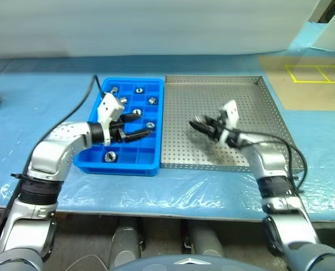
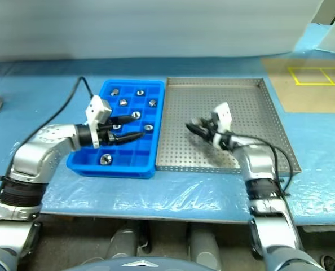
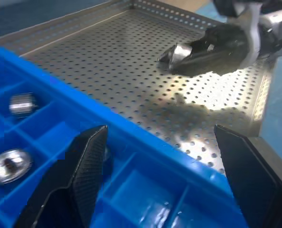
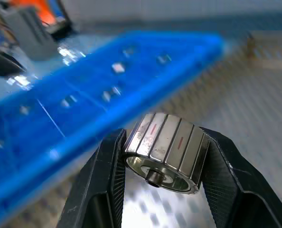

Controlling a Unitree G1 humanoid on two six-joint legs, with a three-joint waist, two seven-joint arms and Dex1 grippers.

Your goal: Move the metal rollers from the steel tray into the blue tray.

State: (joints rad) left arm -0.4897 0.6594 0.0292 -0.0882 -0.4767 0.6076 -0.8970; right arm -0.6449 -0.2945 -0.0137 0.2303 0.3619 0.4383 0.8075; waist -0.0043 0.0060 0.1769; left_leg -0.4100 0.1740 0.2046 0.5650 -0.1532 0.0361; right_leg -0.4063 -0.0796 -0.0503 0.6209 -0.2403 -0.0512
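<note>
Right gripper [image 4: 162, 156] is clamped on one roller [image 4: 165, 152], held above the steel tray [image 1: 252, 152] for carrying toward the blue tray [image 1: 122, 164]; left gripper [image 1: 138, 123] hovers wide open over that tray's compartments, where several rollers [image 1: 110, 156] already sit

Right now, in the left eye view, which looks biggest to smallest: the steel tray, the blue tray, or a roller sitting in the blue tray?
1. Steel tray, clearly the largest.
2. Blue tray, narrower.
3. Roller in a near compartment, by far the smallest.
</note>
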